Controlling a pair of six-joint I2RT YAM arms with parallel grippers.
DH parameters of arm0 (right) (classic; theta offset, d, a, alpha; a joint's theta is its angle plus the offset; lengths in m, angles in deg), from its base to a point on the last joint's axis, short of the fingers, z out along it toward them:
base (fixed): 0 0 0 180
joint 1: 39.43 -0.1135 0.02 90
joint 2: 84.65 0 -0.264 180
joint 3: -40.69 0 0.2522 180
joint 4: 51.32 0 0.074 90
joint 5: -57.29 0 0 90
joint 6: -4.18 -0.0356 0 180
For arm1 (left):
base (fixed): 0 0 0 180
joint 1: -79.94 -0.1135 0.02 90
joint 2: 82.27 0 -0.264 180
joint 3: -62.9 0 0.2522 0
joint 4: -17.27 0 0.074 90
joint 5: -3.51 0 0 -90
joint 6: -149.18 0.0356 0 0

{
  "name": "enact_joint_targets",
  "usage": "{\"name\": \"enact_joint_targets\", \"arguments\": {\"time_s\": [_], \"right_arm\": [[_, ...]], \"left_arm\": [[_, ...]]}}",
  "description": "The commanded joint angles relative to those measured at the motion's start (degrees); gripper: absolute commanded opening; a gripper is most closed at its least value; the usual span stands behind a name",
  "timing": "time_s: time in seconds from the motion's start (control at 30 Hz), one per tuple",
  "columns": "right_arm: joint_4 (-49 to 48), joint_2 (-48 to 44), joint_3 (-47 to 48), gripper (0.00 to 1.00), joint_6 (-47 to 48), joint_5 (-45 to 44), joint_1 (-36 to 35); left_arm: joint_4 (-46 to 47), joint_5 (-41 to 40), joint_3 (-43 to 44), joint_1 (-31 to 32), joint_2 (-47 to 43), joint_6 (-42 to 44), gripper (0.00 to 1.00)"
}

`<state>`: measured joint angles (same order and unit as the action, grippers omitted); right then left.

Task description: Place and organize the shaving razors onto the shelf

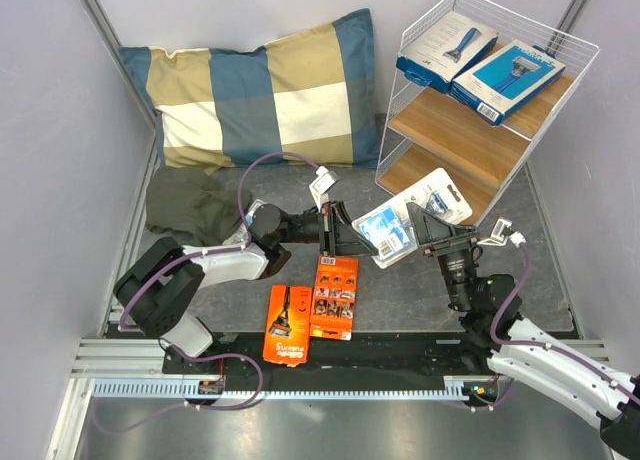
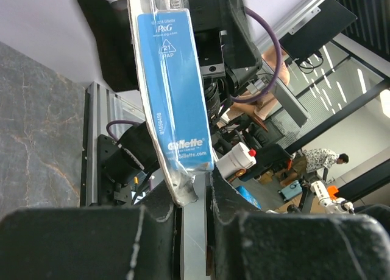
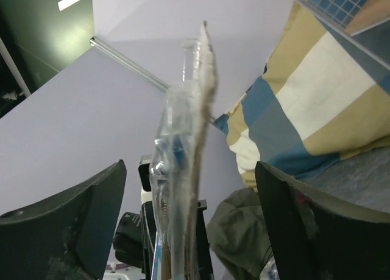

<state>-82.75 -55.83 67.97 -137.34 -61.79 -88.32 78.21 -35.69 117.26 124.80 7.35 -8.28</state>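
Observation:
My left gripper [image 1: 345, 236] is shut on the corner of a clear blister razor pack [image 1: 385, 232] and holds it above the table; the left wrist view shows the pack [image 2: 173, 97] pinched between my fingers [image 2: 195, 198]. My right gripper [image 1: 418, 225] is open, its fingers standing either side of the same pack, which appears edge-on in the right wrist view [image 3: 189, 109]. Two orange cards [image 1: 287, 325] [image 1: 335, 295] lie near the front. Two blue boxes [image 1: 445, 45] [image 1: 510, 75] rest on top of the shelf [image 1: 450, 130].
A blue-and-tan checked pillow [image 1: 265, 90] leans at the back left. A dark green cloth [image 1: 190, 202] lies in front of it, beside my left arm. Grey walls close in both sides.

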Motion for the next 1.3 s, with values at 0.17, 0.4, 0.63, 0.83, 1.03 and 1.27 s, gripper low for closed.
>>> {"name": "enact_joint_targets", "arguments": {"time_s": [0.17, 0.4, 0.63, 0.83, 1.03, 1.27], "right_arm": [[11.2, -5.4, 2.5, 0.98, 2.0, -0.7, 0.0], [20.0, -12.0, 4.1, 0.98, 5.8, 0.3, 0.0], [30.9, -14.7, 6.7, 0.98, 7.5, 1.0, 0.0], [37.9, -15.4, 6.2, 0.98, 5.7, 1.6, 0.0], [43.2, -17.6, 5.6, 0.98, 5.5, 2.1, 0.0], [48.2, -21.3, 4.5, 0.98, 4.0, 1.5, 0.0]], "left_arm": [[7.5, -4.0, 1.9, -0.5, -3.0, 6.9, 0.02], [-6.5, -5.4, 3.2, -3.6, -5.2, 11.5, 0.02], [-9.0, -4.1, 4.1, -6.7, -3.5, 8.4, 0.02], [-14.1, -3.5, 9.1, -7.8, -1.0, 8.1, 0.02], [-23.4, -3.2, 18.5, -7.7, 3.8, 8.8, 0.02], [-32.2, -2.6, 31.9, -7.8, 11.4, 8.6, 0.02]]}}
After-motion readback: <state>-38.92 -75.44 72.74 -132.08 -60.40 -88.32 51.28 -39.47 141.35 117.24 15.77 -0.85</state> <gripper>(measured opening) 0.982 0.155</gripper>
